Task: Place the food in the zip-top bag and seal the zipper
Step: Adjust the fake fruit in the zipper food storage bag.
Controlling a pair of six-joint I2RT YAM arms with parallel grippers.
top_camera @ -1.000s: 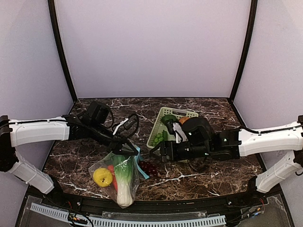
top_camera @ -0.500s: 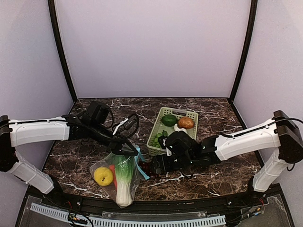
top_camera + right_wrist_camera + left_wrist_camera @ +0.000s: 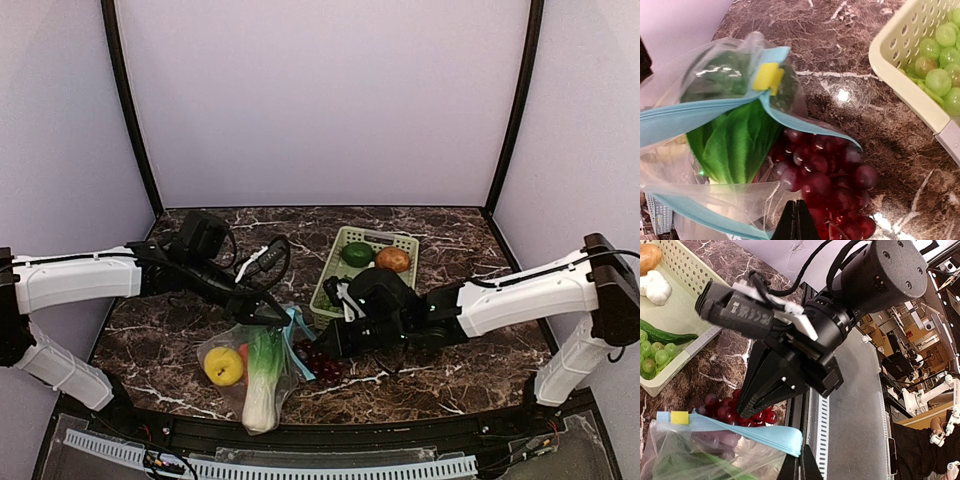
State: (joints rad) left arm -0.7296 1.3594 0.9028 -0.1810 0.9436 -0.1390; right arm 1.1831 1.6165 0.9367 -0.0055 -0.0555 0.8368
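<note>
Zip-top bag (image 3: 670, 170), crinkly clear plastic, lies by the near edge of your marbled desk (image 3: 430, 385); left gripper (image 3: 272, 318) clamps its teal zipper (image 3: 700, 112), right gripper (image 3: 747, 410) is clenched, slim black tips among glossy round purple grapes (image 3: 825, 185)

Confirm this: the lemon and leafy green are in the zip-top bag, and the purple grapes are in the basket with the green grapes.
Wrong on one point: the purple grapes lie on the table at the mouth of the zip-top bag, not in the basket, as the right wrist view shows. The lemon and leafy green are bagged.
</note>
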